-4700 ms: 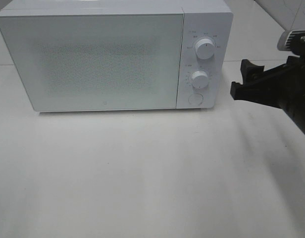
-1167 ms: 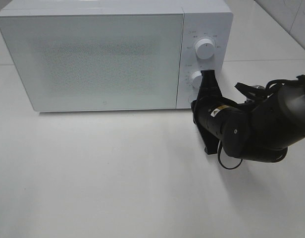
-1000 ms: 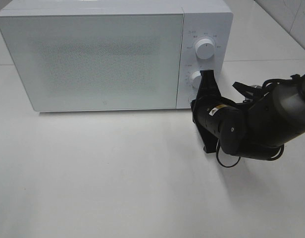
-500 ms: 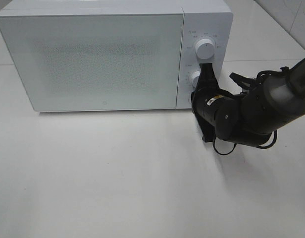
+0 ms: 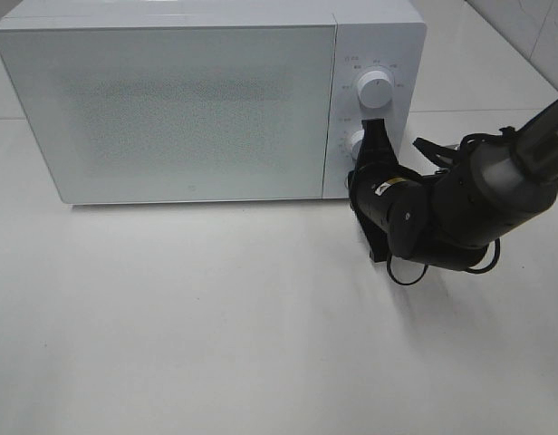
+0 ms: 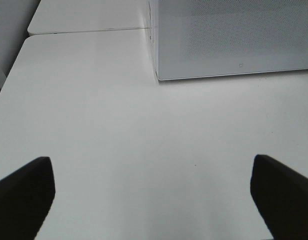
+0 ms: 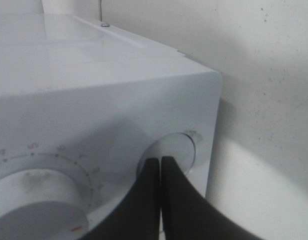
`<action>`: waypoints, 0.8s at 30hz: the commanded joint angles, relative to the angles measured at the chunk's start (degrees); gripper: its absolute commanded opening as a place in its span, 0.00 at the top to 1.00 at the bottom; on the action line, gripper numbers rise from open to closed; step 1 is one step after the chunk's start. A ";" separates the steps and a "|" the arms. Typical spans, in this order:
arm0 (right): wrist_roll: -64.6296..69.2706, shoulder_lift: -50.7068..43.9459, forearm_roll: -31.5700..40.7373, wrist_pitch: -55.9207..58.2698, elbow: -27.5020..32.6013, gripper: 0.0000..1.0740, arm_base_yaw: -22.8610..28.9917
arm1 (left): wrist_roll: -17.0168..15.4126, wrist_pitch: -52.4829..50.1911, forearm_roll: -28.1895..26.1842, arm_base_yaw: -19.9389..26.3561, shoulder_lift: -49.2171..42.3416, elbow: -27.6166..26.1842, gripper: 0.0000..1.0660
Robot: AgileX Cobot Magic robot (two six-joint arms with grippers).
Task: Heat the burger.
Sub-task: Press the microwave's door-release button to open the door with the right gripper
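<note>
The burger is out of view; the white microwave [image 5: 170,109] has its door closed. My right gripper [image 5: 354,181] is shut, and its fingertips [image 7: 153,167] press together against the round button [image 7: 176,150] at the bottom of the control panel, just below the lower knob [image 7: 39,210]. Nothing is held between them. My left gripper [image 6: 154,210] is open over bare table, its two fingers [image 6: 24,200] spread wide, with the microwave's left front corner [image 6: 159,75] ahead of it. The left arm does not show in the high view.
The upper knob [image 5: 376,91] is uncovered and the lower knob [image 5: 355,143] is half hidden by my right arm [image 5: 460,213]. White table [image 5: 216,326] stretches in front of the microwave. A seam between table tops [image 6: 89,31] runs behind the left side.
My right arm came in from the right edge to the control panel. Over the last second it pushed slightly closer to the panel, gripper still shut. The microwave door stays closed.
</note>
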 commanded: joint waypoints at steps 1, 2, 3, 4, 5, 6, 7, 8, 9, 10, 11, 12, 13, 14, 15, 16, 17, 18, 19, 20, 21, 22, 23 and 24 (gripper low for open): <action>-1.09 -0.11 -0.17 -6.19 -0.63 1.00 -0.46 | 0.00 -0.57 -0.52 0.06 -1.38 0.17 0.06; -1.09 -0.11 -0.17 -6.19 -0.63 1.00 -0.46 | 0.00 -0.57 -0.52 0.06 -1.38 0.17 0.06; -1.09 -0.11 0.17 -7.91 -0.63 1.00 -0.46 | 0.00 -0.57 -0.52 0.06 -1.38 0.17 0.06; -1.09 -0.11 0.40 -9.05 -0.63 1.00 -0.46 | 0.00 -0.57 -0.52 0.06 -1.38 0.17 0.06; -1.09 -0.11 0.40 -9.05 -0.63 1.00 -0.46 | 0.00 -0.57 -0.52 0.06 -1.38 0.17 0.06; -1.09 -0.11 0.57 -9.22 -0.63 1.00 -0.46 | 0.00 -0.57 -0.52 0.06 -1.38 0.17 0.06; -1.09 -0.11 0.57 -9.22 -0.63 1.00 -0.46 | 0.00 -0.57 -0.52 0.06 -1.38 0.17 0.06; -1.09 -0.06 0.97 -9.22 -1.03 1.00 -0.46 | 0.00 -0.57 -0.52 0.06 -1.38 0.17 0.06; -1.09 0.11 1.03 -9.34 -1.38 1.00 -0.46 | 0.00 -0.57 -0.52 0.06 -1.38 0.17 0.06; -1.03 0.52 1.03 -10.66 -2.35 1.00 -0.46 | 0.00 -0.57 -0.52 0.06 -1.38 0.17 0.06; -1.03 0.52 1.03 -10.66 -2.35 1.00 -0.46 | 0.00 -0.57 -0.52 0.06 -1.38 0.17 0.06; -0.11 0.74 1.09 -12.61 -3.15 1.00 -0.46 | 0.00 -0.57 -0.52 0.06 -1.38 0.17 0.06; -0.11 0.74 1.09 -12.61 -3.15 1.00 -0.46 | 0.00 -0.57 -0.52 0.06 -1.38 0.17 0.06; 0.23 0.74 1.20 -13.87 -3.67 1.00 -0.46 | 0.00 -0.57 -0.52 0.06 -1.38 0.17 0.06; 0.23 0.74 1.55 -16.39 -4.70 1.00 -0.46 | 0.00 -0.57 -0.52 0.06 -1.38 0.17 0.06; 0.23 0.74 1.55 -16.39 -4.70 1.00 -0.46 | 0.00 -0.57 -0.52 0.06 -1.38 0.17 0.06; 0.23 0.74 1.89 -18.45 -5.84 1.00 -0.46 | 0.00 -0.57 -0.52 0.06 -1.38 0.17 0.06; 0.23 0.74 1.89 -18.45 -5.84 1.00 -0.46 | 0.00 -0.57 -0.52 0.06 -1.38 0.17 0.06; 0.11 0.74 1.95 -19.42 -6.36 1.00 -0.46 | 0.00 -0.57 -0.52 0.06 -1.38 0.17 0.06; -0.34 0.74 1.78 -20.51 -7.45 1.00 -1.20 | 0.00 -0.57 -0.52 0.06 -1.38 0.17 0.06; -0.34 0.74 1.78 -20.51 -7.45 1.00 -1.20 | 0.00 -0.57 -0.52 0.06 -1.38 0.17 0.06; -0.63 0.74 1.09 -20.80 -7.91 1.00 -1.43 | 0.00 -0.57 -0.52 0.06 -1.38 0.17 0.06; -1.60 0.74 0.46 -21.31 -9.34 1.00 -2.52 | 0.00 -0.57 -0.52 0.06 -1.38 0.17 0.06; -1.60 0.74 0.46 -21.31 -9.34 1.00 -2.52 | 0.00 -0.57 -0.52 0.06 -1.38 0.17 0.06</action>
